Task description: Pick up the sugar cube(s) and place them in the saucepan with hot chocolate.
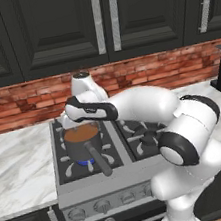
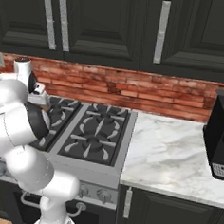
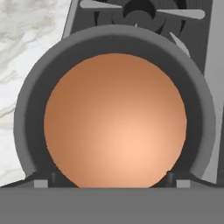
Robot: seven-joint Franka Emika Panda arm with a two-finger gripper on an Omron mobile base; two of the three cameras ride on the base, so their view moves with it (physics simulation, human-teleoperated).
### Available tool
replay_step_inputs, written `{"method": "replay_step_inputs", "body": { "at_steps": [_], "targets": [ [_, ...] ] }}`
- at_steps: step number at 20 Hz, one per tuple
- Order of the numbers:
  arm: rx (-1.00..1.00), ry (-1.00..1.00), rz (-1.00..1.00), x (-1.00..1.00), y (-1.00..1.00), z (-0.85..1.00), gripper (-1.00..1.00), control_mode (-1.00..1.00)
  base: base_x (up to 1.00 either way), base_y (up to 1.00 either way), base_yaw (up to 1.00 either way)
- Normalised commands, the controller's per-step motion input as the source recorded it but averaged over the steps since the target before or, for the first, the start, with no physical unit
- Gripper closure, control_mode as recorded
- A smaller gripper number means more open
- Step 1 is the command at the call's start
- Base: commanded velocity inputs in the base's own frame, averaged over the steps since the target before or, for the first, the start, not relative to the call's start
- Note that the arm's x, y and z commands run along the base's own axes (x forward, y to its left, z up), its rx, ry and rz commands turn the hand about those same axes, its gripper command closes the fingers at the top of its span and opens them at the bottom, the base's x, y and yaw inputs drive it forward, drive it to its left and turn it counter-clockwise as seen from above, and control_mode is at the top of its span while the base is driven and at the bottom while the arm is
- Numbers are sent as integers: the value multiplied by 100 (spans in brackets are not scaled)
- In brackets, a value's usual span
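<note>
A: The hand [image 1: 80, 123] is seen above the saucepan [image 1: 84, 146] in the left base view, but its fingers are masked there by the wrist. Can the spread be read?

B: From the hand view, yes: the two tips are seen at the bottom corners, set wide apart, and nothing is held between them. The saucepan's rim [image 3: 26, 113] is cut off at the bottom of that view, and smooth orange-brown liquid [image 3: 116, 122] is seen inside.

A: Sugar cubes?

B: None can be made out; the liquid's surface is seen unbroken.

A: And from the right?

B: The arm [image 2: 18, 121] blocks the left burners there, so the pan is hidden.

A: Surface and room, then.

B: The pan is set on the front left burner of a grey stove [image 1: 137, 171], handle [image 1: 97, 160] pointed toward the front edge; a blue flame is noted under it. White marble tabletop [image 2: 167, 156] is recorded on both sides, red brick wall [image 2: 134, 89] behind, dark cabinets [image 1: 58, 24] above. A black appliance [image 2: 219, 136] is cut off at the right edge.
</note>
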Motion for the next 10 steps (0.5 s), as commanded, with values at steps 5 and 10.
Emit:
{"method": "replay_step_inputs", "body": {
  "at_steps": [5,10],
  "targets": [
    [0,-3,0,-25,0,43,-100,-100,0,0,0],
    [0,-7,0,-30,0,29,-100,-100,0,0,0]
  ]
}}
